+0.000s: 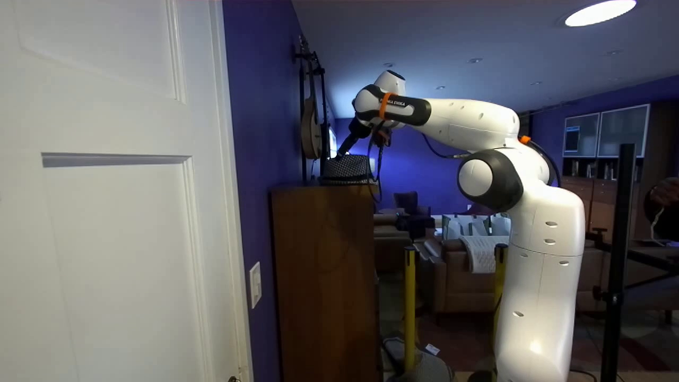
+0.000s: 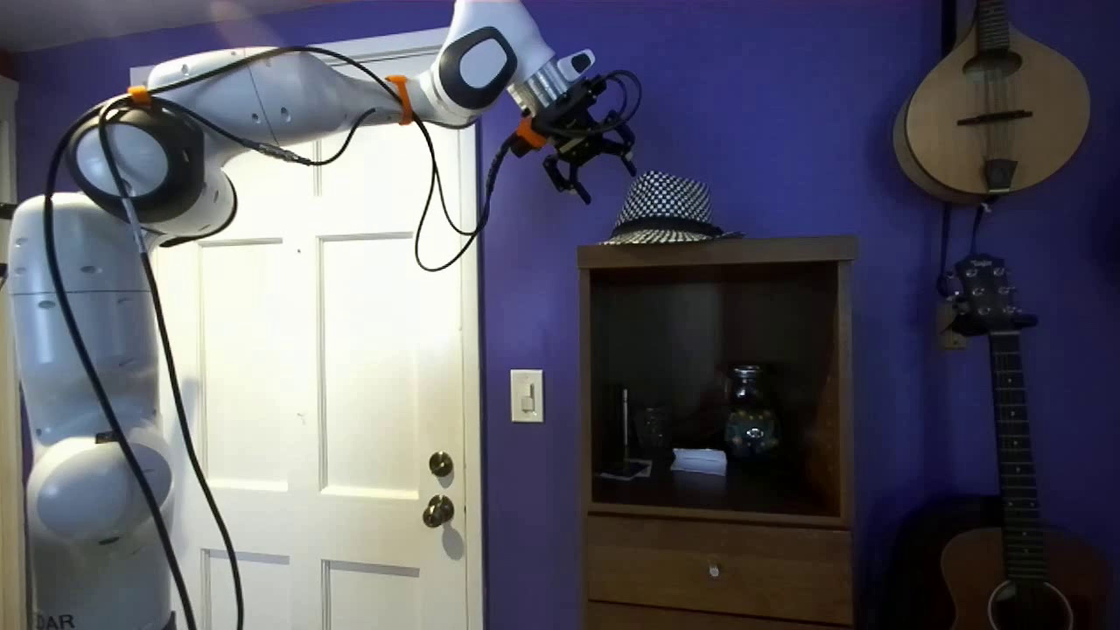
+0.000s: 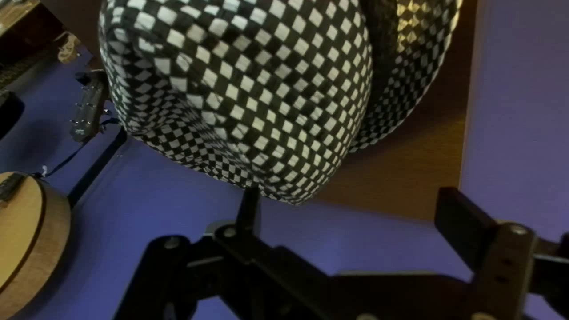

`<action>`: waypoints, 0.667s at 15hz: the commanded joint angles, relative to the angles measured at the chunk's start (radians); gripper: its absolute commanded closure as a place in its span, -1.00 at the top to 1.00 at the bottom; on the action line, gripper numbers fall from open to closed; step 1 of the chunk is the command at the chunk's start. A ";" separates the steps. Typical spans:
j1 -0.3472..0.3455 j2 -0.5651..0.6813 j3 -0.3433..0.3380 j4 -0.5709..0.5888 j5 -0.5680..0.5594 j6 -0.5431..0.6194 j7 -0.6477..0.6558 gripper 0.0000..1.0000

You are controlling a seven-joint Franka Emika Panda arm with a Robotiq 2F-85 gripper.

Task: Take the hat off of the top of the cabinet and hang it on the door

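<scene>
Since the hat (image 2: 668, 199) sits ungripped on the cabinet (image 2: 717, 252), I judge grasping is the step in hand: the pincer (image 2: 607, 182) hangs spread just beside the hat, so I should ease in, pinch and lift before swinging toward the door (image 2: 376, 359).

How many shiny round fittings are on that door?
2: an upper fitting and a knob below it, near the edge of the white door in an exterior view. More could be hidden behind the robot's arm.
</scene>
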 commanded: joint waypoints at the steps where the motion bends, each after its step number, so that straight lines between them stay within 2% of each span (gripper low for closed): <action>1: -0.053 0.075 0.004 0.102 0.083 -0.047 -0.120 1.00; 6: -0.120 0.129 0.019 0.154 0.120 -0.057 -0.137 1.00; 7: -0.131 0.135 0.024 0.161 0.130 -0.076 -0.135 0.50; 8: -0.140 0.140 0.029 0.170 0.142 -0.098 -0.124 0.45; 10: -0.154 0.140 0.038 0.185 0.163 -0.142 -0.126 0.17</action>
